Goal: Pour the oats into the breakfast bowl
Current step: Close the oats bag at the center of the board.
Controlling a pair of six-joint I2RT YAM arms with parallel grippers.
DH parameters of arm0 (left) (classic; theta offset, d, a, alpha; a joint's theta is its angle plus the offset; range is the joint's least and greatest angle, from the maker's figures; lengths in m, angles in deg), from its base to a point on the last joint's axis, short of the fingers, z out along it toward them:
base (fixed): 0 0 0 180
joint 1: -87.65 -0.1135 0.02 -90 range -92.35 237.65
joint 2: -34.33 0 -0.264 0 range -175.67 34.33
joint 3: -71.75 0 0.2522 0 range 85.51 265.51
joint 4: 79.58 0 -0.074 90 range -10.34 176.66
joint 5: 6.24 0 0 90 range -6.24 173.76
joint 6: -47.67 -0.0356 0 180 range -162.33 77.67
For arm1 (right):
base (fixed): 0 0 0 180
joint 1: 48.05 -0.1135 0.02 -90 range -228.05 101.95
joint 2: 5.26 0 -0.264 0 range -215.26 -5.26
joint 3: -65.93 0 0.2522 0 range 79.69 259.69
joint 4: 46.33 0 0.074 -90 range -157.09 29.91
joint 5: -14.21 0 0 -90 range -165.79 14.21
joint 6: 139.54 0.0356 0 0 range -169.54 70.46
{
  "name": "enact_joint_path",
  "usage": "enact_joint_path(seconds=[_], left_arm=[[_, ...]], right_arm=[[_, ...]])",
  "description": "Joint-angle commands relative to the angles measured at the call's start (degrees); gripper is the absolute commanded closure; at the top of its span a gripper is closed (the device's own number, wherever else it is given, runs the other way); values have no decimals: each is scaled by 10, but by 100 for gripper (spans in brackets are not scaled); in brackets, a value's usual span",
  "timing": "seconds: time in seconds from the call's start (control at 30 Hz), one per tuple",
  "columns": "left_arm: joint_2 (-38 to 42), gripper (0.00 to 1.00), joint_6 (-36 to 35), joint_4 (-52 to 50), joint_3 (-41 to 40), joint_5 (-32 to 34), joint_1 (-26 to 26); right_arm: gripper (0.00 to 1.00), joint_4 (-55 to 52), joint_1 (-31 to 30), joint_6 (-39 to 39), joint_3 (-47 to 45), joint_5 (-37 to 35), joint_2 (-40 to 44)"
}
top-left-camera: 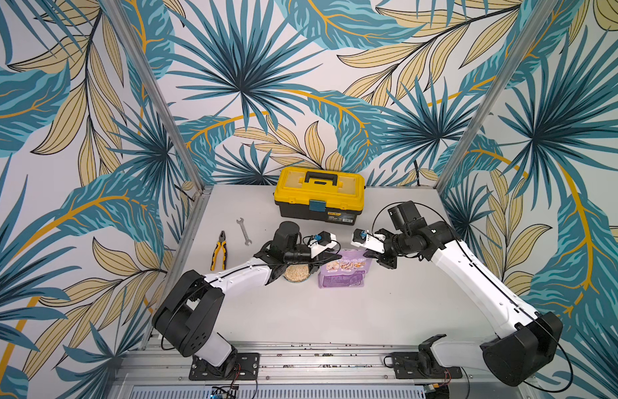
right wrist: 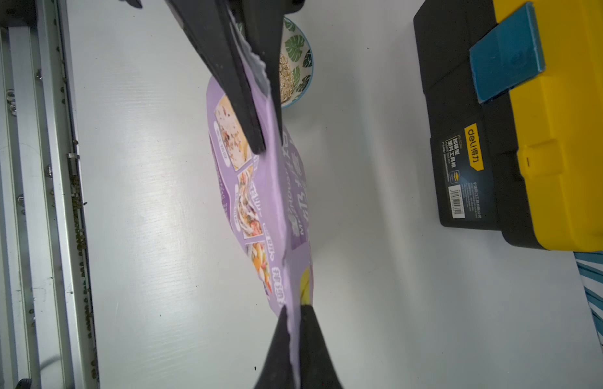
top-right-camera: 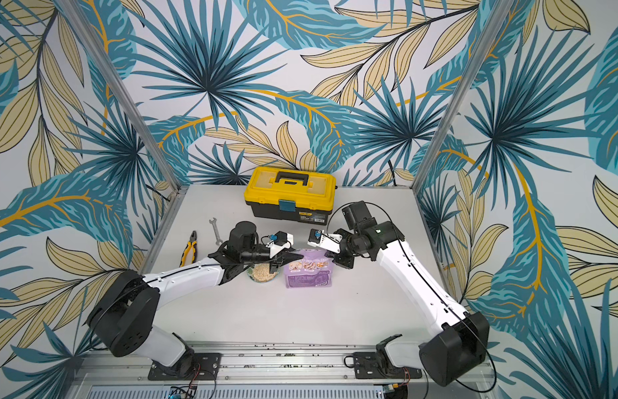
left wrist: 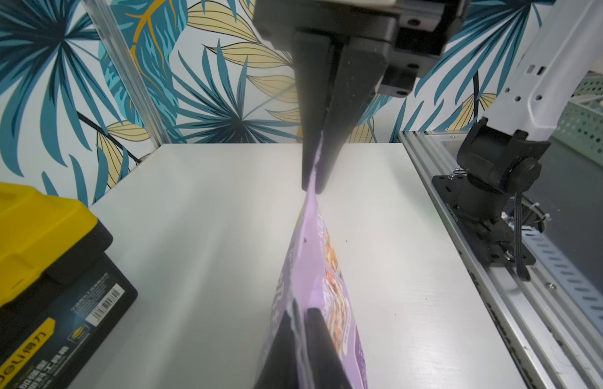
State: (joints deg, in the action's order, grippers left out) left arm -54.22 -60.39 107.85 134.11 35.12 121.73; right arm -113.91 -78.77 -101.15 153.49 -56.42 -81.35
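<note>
While both arms are meeting over the middle of the surface, the left pincer [left wrist: 300, 311] is pinching one top corner of the purple pouch [top-left-camera: 342, 273] and the right pincer [right wrist: 295, 308] is pinching the other, each clamped tight on the thin seam. The pouch is standing upright, its base seemingly resting on the surface. The bowl [right wrist: 298, 54] is sitting just beside it at nine o'clock, partly under the left arm, with oats [top-left-camera: 295, 273] lying in it. Pouring is looking finished, so the step in hand is probably parking the pouch. The next move is calling for the right pincer to let go and pinch the top seam again nearer the left one, which keeps its hold on the pouch, without tipping it toward the bowl
</note>
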Motion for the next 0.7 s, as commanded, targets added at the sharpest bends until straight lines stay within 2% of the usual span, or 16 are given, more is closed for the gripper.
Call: enact_joint_path(seconds=[0.0, 0.07, 0.2, 0.33, 0.5, 0.67], left_arm=[[5, 100, 7, 23, 11, -1, 2], [6, 100, 10, 28, 7, -1, 2], [10, 100, 18, 50, -1, -1, 2], [9, 100, 32, 68, -2, -5, 2], [8, 100, 37, 77, -6, -9, 3], [10, 100, 38, 79, -6, -13, 3]], right_arm=[[92, 25, 0, 11, -4, 24, 16], [82, 23, -2, 18, 7, 35, 13], [68, 28, -22, 31, 32, 56, 0], [64, 37, -51, 31, 42, 52, -26], [65, 43, -64, 31, 50, 55, -58], [86, 34, -65, 27, 52, 43, -69]])
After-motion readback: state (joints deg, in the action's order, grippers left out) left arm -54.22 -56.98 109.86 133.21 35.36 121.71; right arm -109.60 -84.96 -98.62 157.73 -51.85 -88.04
